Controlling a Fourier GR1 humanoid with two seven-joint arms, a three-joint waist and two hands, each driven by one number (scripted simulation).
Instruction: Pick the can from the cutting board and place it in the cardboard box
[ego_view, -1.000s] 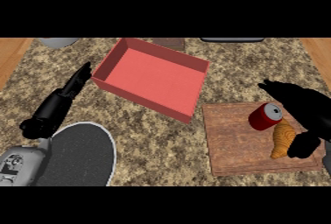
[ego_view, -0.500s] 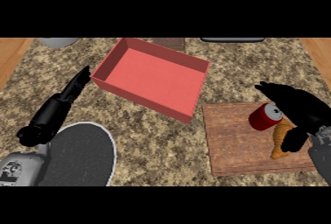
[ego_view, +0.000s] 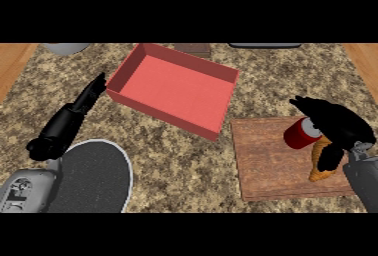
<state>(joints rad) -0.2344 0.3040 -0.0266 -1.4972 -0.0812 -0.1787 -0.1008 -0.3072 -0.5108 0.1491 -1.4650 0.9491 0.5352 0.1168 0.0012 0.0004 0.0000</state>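
Can (ego_view: 299, 135): a short red cylinder with a pale metal end, sitting on the far right part of the cutting board (ego_view: 269, 165); whether it is upright or tipped cannot be told.
Right hand (ego_view: 341, 125): being held spread over the board's right edge, fingers beyond the can and thumb on its near side; as far as can be judged, it is not closed on the can.
Left hand (ego_view: 70, 117): being rested well left of the board, fingers straight and pressed together.
Cutting board: a flat brown rectangle, wood-grained.
Box (ego_view: 166, 114): red, rectangular, thin-walled and open-topped, just beyond the board's far left corner.
Orange item (ego_view: 321, 172): tapered and rough-skinned, lying on the board just beside the can, partly hidden by the hand.
Risk, slipping: the smooth round can could be squeezed out sideways if it is being gripped off-centre.
Risk, snagging: the orange item could be caught in the closing fingers, being so close.
Risk, placing: the box's near wall could be clipped if the can is being carried low.
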